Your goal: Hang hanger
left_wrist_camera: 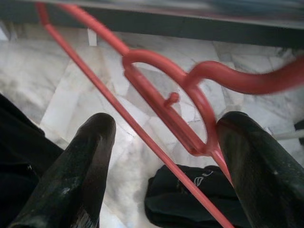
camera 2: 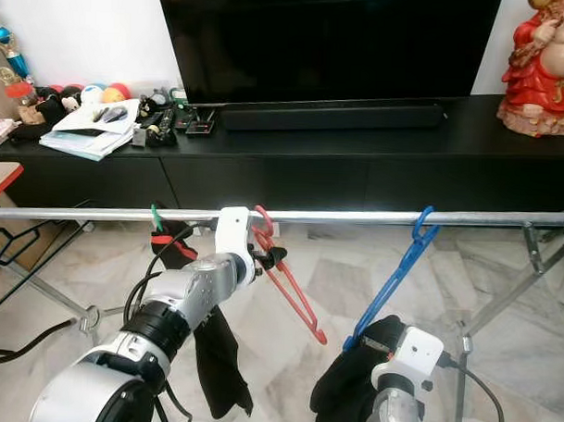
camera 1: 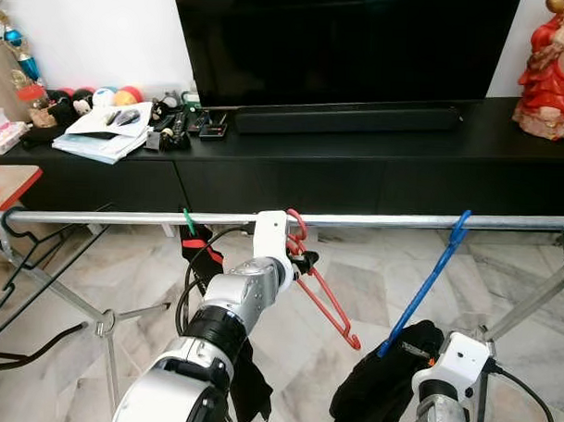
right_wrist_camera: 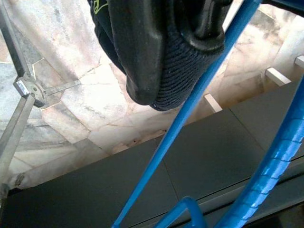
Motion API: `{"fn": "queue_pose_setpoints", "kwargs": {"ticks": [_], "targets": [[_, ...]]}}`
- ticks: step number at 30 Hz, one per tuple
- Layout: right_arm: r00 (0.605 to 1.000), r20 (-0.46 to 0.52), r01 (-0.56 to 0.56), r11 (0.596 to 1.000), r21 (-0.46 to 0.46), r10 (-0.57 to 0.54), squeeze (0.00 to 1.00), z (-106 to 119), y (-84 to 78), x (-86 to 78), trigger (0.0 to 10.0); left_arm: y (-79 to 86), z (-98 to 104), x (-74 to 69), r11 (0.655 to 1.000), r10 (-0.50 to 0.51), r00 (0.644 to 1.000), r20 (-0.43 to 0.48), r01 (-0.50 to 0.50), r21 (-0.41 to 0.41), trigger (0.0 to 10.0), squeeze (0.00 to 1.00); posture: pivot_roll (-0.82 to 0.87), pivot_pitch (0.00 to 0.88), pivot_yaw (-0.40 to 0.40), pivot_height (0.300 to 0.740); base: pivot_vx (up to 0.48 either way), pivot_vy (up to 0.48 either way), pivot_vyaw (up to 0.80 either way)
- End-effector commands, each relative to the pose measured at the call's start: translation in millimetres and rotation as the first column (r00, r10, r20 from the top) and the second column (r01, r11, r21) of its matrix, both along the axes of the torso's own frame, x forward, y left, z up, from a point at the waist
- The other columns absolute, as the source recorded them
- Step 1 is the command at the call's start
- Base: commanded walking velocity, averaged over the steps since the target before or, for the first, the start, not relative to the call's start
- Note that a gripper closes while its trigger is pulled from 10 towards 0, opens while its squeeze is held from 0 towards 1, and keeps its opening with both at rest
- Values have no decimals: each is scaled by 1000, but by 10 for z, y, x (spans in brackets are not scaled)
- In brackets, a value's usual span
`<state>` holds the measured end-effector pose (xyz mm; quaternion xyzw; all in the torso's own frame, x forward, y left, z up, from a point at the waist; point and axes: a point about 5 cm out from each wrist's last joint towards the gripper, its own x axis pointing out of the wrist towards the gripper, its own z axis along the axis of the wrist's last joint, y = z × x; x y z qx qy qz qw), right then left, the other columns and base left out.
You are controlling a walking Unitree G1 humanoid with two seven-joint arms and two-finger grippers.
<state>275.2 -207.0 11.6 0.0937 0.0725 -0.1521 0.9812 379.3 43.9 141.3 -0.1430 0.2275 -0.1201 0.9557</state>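
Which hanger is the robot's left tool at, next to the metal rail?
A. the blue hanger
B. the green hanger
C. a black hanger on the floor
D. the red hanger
D: the left tool is at the neck of the red hanger, whose hook is near the metal rail; in the left wrist view the red wire passes between its spread black fingers, while the blue hanger hangs further along the rail, toward the robot's right.
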Motion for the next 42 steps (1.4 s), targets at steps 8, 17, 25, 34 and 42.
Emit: {"fn": "queue_pose_setpoints", "kwargs": {"ticks": [8, 17, 25, 34, 42], "targets": [[999, 29, 27, 1000, 1, -27, 0, 9, -3, -32, 10000, -113, -3, 0, 993, -118, 993, -18, 117, -33, 10000, 0, -27, 75, 187, 740, 0, 0, 0], [998, 17, 59, 998, 2, -59, 0, -66, -28, -151, 10000, -12, -111, 12, 999, -31, 997, -68, 34, 37, 10000, 0, -34, 95, 204, 740, 0, 0, 0], [998, 21, 67, 998, 3, -67, 0, -51, -34, -133, 10000, 117, -154, 38, 997, 74, 994, -81, -71, 40, 10000, 0, -41, 90, 214, 740, 0, 0, 0], [997, 25, 70, 997, 10, -70, 0, -35, -8, -101, 10000, 175, -125, 52, 998, 16, 998, -61, -12, 69, 10000, 0, -16, 79, 219, 740, 0, 0, 0], [998, 27, 60, 998, 23, -60, 0, -23, 55, -62, 10000, 265, -197, 30, 994, -38, 998, -44, 42, 96, 10000, 0, -11, 69, 226, 740, 0, 0, 0]]}}
